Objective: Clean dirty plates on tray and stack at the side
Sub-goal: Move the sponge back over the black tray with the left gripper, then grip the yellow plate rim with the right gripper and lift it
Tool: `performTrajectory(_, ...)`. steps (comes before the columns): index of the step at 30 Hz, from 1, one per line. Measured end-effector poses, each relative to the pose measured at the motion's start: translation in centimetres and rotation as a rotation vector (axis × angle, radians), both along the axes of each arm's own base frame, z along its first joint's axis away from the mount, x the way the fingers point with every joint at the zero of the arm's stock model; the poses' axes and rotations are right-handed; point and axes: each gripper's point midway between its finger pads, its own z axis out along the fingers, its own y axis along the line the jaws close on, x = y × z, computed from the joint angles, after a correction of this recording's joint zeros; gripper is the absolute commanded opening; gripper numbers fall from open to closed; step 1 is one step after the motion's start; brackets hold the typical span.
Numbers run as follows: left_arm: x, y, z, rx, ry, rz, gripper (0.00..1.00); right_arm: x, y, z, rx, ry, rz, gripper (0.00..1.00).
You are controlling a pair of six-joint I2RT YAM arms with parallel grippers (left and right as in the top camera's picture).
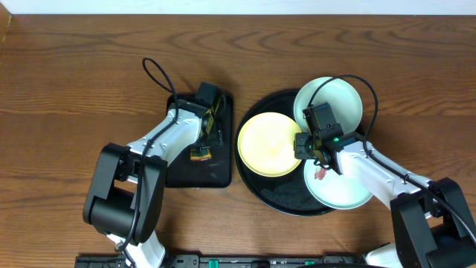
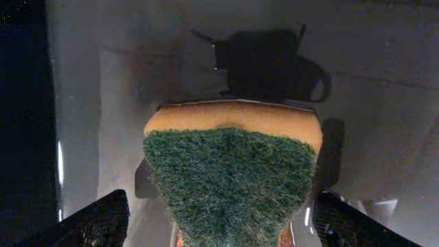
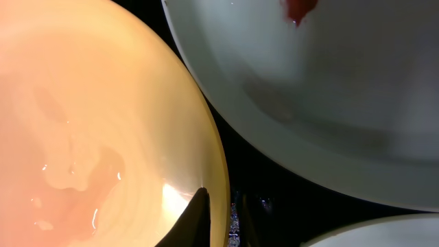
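Observation:
The pale yellow plate (image 1: pixel 268 144) lies on the left of the round black tray (image 1: pixel 286 202). One mint-white plate (image 1: pixel 338 100) lies at the tray's back right. The other (image 1: pixel 346 190), with a red-brown smear, lies at its front right. My right gripper (image 1: pixel 303 145) is slightly open at the yellow plate's right rim. In the right wrist view one finger lies inside the rim of the yellow plate (image 3: pixel 89 123), with the gripper (image 3: pixel 219 219) beside the smeared plate (image 3: pixel 329 89). My left gripper (image 2: pixel 219 226) is open, its fingers apart on either side of a green-topped sponge (image 2: pixel 233 178).
The sponge (image 1: pixel 199 153) rests on a smaller rectangular black tray (image 1: pixel 223 175) to the left of the round tray, with my left gripper (image 1: pixel 204 140) over it. Brown wooden table (image 1: pixel 74 74) surrounds both trays. Both arms' cables loop above them.

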Motion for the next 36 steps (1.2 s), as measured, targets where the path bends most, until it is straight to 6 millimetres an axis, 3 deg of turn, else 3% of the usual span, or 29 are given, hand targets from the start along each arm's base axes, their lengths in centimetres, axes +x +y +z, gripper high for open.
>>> performTrajectory(7,0.0,0.0,0.0,0.0,0.0,0.0,0.87,-0.02,-0.02,-0.01,0.0,0.001,-0.002,0.15)
performTrajectory(12,0.0,0.0,0.0,0.0,0.0,0.0,0.87,-0.03,-0.01,-0.02,-0.001,0.001,0.001,0.09)
performTrajectory(26,0.0,0.01,0.01,0.0,0.0,0.0,0.87,-0.14,-0.11,-0.8,-0.011,0.019,-0.001,0.15)
performTrajectory(27,0.0,0.0,0.01,0.0,0.0,0.0,0.87,-0.14,-0.09,-0.86,-0.009,0.019,-0.001,0.14)
performTrajectory(29,0.0,0.01,0.01,0.0,0.0,0.0,0.87,-0.12,-0.04,-0.85,-0.006,0.019,-0.001,0.01)
performTrajectory(36,0.0,0.01,0.01,0.0,0.0,0.0,0.87,0.09,0.11,-0.59,0.001,0.013,-0.005,0.01)
